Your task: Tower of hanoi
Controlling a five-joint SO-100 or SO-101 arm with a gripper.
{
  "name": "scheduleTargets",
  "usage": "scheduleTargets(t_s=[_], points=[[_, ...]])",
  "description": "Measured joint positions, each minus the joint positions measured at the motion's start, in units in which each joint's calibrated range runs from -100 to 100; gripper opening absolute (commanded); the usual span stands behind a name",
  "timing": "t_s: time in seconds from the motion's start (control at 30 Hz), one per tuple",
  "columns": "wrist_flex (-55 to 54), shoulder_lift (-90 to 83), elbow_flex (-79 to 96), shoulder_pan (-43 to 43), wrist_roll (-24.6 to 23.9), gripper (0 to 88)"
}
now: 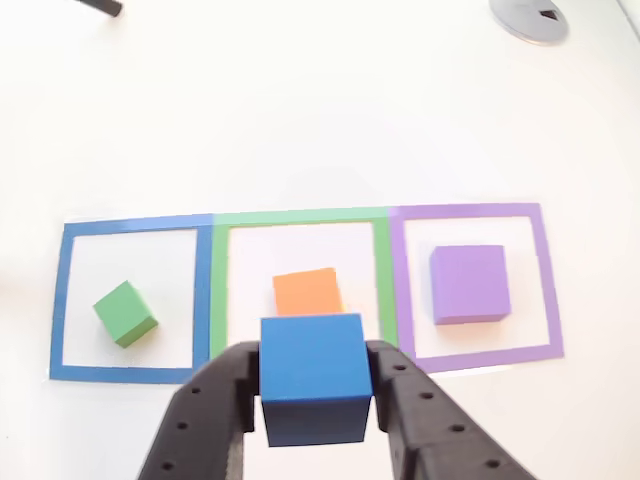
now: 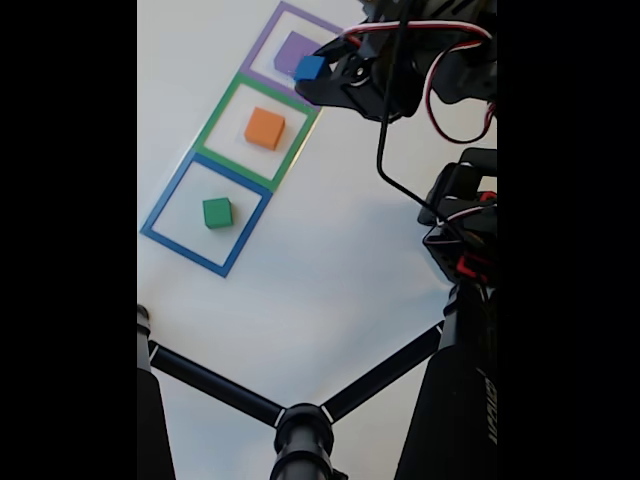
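The blue cube (image 1: 313, 375) sits clamped between the two black fingers of the gripper (image 1: 314, 400), lifted clear of the white table (image 1: 300, 120); in the fixed view the same cube (image 2: 309, 68) hangs in the gripper (image 2: 318, 72) over the near edge of the purple tape square (image 2: 262, 48). Below and beyond it in the other view, the orange block (image 1: 307, 292) lies flat inside the green tape square (image 1: 300, 218), roughly in its middle, partly hidden behind the raised cube. To the right in that view the purple block (image 1: 470, 284) rests inside the purple outline, roughly in the middle of it, and to the left the green block (image 1: 126, 313) lies turned at an angle inside the blue tape square (image 1: 130, 228). The three outlines stand side by side in a row, sharing edges, each with one block in it and the blocks well apart. In the fixed view the arm (image 2: 440, 70), with its red and white wires, reaches in from the right, and a black tripod-like stand (image 2: 300, 430) crosses the bottom. A grey round fitting (image 1: 530, 18) sits in the table at the top right of the other view.
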Motion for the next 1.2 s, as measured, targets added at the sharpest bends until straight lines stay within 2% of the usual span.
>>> scheduleTargets(t_s=[0.13, 0.47, 0.57, 0.93, 1.07, 1.2], points=[[2.98, 0.00, -2.74, 5.03, 2.34, 4.4], [3.22, 0.00, -3.19, 15.92, 2.88, 4.4], [3.22, 0.00, -3.19, 17.09, 4.68, 4.4], [2.42, -0.17, -0.80, 24.69, 6.47, 4.5], [-6.77, -0.51, 10.54, 25.39, 7.73, 4.6], [-24.59, -0.51, 28.07, 26.80, 8.27, 4.6]])
